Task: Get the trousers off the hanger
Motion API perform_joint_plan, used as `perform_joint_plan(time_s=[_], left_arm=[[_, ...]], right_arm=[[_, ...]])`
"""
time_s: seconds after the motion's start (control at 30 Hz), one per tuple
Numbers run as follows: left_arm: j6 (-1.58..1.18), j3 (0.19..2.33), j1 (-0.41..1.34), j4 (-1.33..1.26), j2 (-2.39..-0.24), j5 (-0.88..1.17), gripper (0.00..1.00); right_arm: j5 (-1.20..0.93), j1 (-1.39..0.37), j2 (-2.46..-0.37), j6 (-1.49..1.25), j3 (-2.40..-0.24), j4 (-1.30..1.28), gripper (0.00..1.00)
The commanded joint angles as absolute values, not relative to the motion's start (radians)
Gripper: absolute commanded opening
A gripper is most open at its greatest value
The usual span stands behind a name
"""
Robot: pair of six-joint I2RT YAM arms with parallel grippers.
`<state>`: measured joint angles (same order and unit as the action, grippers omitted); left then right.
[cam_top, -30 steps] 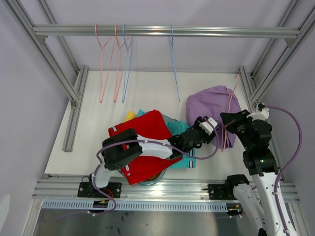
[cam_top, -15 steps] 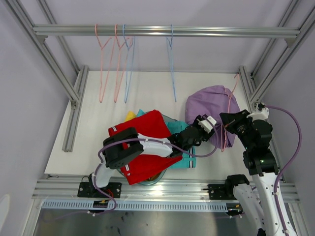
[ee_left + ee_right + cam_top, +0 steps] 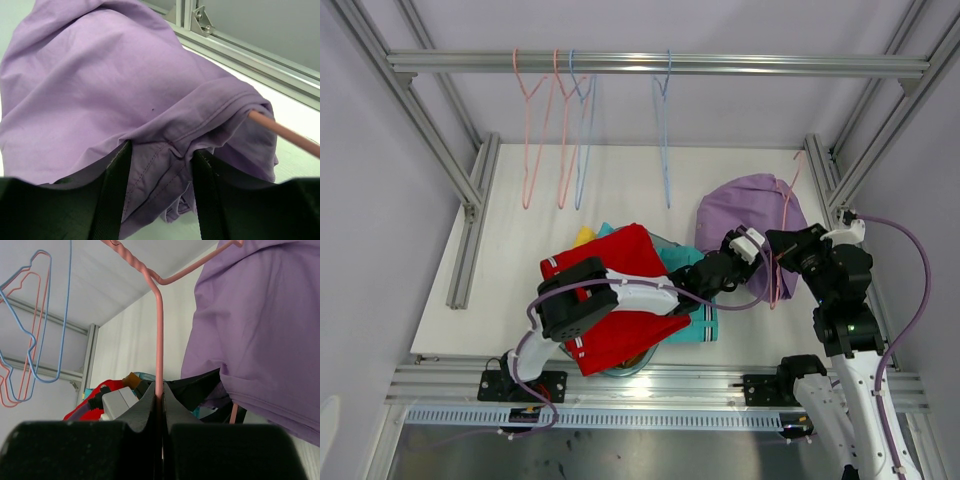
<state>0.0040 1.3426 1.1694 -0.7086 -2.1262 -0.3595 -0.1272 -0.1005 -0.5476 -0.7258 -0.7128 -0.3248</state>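
Where left fingers [image 3: 116,196] close in, soft lilac trousers [image 3: 100,85] crease.

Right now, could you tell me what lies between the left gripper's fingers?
A fold of the lilac trousers, not yet pinched by the left gripper, as the left wrist view shows.

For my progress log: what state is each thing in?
lilac cloth trousers: draped on pink wire hanger, not yet off
pink wire hanger: off the rail
left gripper: closing on lilac trousers
right gripper: clamped on hanger wire
red, teal, yellow trousers: heaped, off hangers
four other wire hangers: empty, on rail
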Motion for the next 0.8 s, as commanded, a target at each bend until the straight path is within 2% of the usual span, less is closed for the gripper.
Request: perform_joint_plan(time_s=[0.0, 0.4, 0.77], left_arm=[[-0.012, 1.405, 1.16, -0.709, -2.151, -0.367, 0.53], [-0.046, 1.388, 1.166, -0.683, -2.135, -0.351, 0.54], [-0.072, 1.362, 1.177, -0.666, -2.111, -0.337, 0.5]], right_arm=[[-0.166, -0.097, -0.526, -0.718, -0.721, -0.267, 0.0], [-0.183, -0.084, -0.525, -0.707, -0.721, -0.267, 0.0], [-0.19, -0.074, -0.541, -0.696, -0.692, -0.239, 0.0]])
